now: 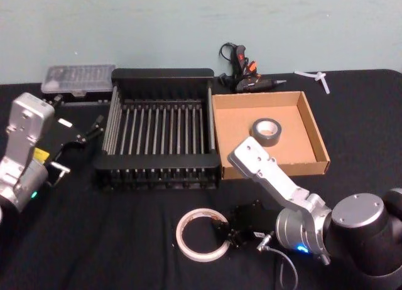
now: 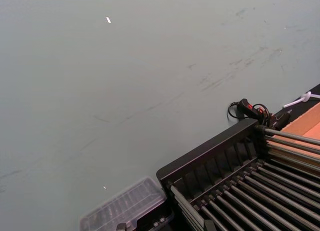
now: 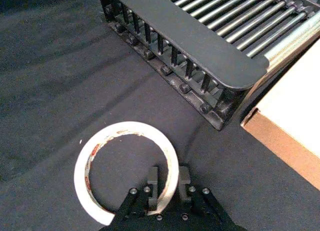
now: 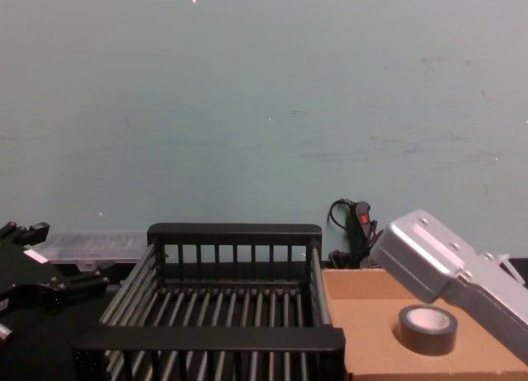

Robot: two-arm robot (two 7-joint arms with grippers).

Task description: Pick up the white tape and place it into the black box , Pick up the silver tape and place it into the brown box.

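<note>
The white tape (image 1: 200,235) lies flat on the black cloth in front of the black box (image 1: 160,73). My right gripper (image 1: 224,235) is at the roll's right side. In the right wrist view its two fingers (image 3: 153,180) stand one inside and one outside the ring of the white tape (image 3: 100,146), astride the band, and the right gripper (image 3: 168,180) is closing on it. The silver tape (image 1: 266,131) lies inside the brown box (image 1: 318,139), to the right of the black box; the silver tape (image 4: 427,329) shows there in the chest view too. My left gripper (image 1: 93,129) hovers at the black box's left side.
A clear plastic case (image 1: 78,80) sits behind the black box at the left. A black glue gun with its cord (image 1: 242,73) lies behind the brown box, and a small white plastic piece (image 1: 317,76) farther right. The pale wall is close behind the table.
</note>
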